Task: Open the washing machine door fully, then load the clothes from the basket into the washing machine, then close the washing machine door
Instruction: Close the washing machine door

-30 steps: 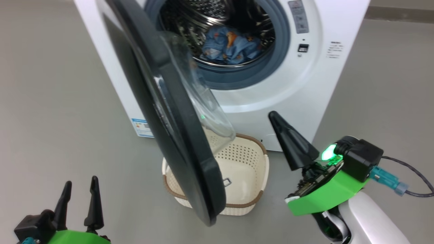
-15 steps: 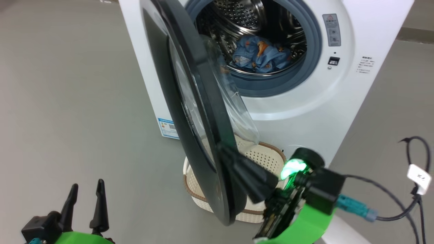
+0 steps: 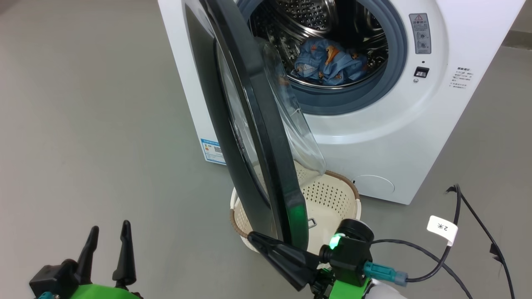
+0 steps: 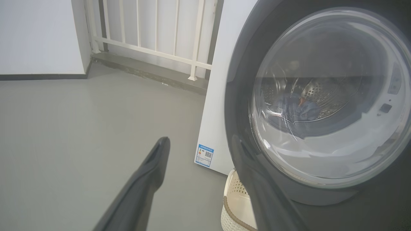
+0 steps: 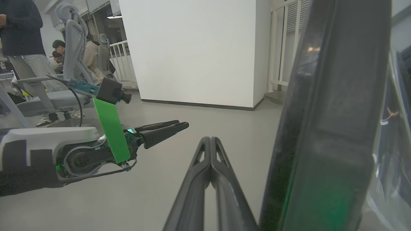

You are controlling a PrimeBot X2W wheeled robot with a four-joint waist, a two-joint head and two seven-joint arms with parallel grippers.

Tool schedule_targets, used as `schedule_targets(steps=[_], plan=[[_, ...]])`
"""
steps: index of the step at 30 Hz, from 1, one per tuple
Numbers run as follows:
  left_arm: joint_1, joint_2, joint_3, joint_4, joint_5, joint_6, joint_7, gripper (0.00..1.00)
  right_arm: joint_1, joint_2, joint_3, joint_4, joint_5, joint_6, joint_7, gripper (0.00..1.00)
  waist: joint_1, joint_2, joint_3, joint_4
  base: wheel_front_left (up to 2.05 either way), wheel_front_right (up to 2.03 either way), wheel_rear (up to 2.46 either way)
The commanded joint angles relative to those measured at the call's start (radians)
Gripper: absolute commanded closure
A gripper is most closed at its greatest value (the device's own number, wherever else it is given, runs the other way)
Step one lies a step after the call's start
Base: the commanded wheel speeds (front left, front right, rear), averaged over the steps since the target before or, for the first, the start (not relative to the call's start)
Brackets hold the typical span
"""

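Fingers (image 3: 282, 257) pressed together, the right gripper (image 3: 254, 237) has swung outside the washing machine door (image 3: 253, 124) at its lower edge. The basket (image 3: 332, 198) lies empty; a closing push looks next.

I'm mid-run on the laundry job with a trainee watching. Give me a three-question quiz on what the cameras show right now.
1. True or false: the washing machine door stands open.
2. Short answer: are the jaws of the right gripper open or shut?
3. Multiple choice: where do the blue clothes lie?
A) held by the right gripper
B) draped over the washing machine door
C) inside the washing machine

Key: 1 true; 2 shut, with nothing between them; 3 C.
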Motion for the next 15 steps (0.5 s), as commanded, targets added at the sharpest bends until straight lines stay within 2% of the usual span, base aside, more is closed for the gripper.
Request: schedule_targets(steps=[1,10,15], plan=[[-0.031,0.014,0.037,-0.021,0.004,-0.004,-0.007,0.00,-0.019,0.011,0.004,0.000,0.001,0.009,-0.005,1.00,0.0000,0.0000,0.003,-0.002,0.00,0.00,0.00],[-0.037,0.010,0.043,-0.024,0.003,-0.005,-0.007,0.00,-0.025,0.019,-0.041,0.077,-0.001,0.009,-0.005,1.00,0.0000,0.0000,0.020,-0.019,0.00,0.00,0.00],[-0.049,0.008,0.046,-0.029,0.003,-0.005,-0.007,0.00,-0.029,0.002,-0.150,0.118,-0.017,0.009,-0.005,1.00,0.0000,0.0000,0.042,-0.033,0.00,0.00,0.00]])
